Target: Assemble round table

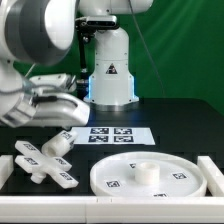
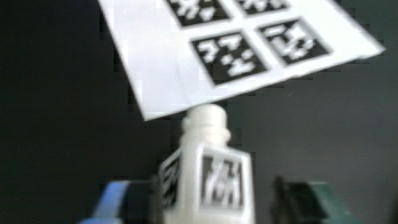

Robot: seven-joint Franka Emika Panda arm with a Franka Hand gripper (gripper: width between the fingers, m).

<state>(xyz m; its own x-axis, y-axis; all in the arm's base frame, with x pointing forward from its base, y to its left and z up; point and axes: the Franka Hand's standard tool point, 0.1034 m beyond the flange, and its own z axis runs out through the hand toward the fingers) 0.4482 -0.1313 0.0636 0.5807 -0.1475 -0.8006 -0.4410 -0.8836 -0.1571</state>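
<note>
The short white leg [image 1: 57, 146] lies on the black table between the cross-shaped foot piece [image 1: 38, 163] and the marker board [image 1: 110, 134]. In the wrist view the leg [image 2: 206, 160] fills the centre and carries black-white tags. My gripper [image 1: 58, 118] hangs just over it. In the wrist view my gripper [image 2: 217, 205] straddles the leg, with the blue finger [image 2: 121, 200] close against one side and the green finger [image 2: 320, 200] a small gap away on the other. The round rimmed disc [image 1: 150, 176] lies at the exterior view's front right.
The marker board also shows in the wrist view [image 2: 231, 50], beyond the leg. The robot base [image 1: 110, 75] stands behind the marker board. White rails border the front of the table at the left [image 1: 5, 170] and right [image 1: 212, 170].
</note>
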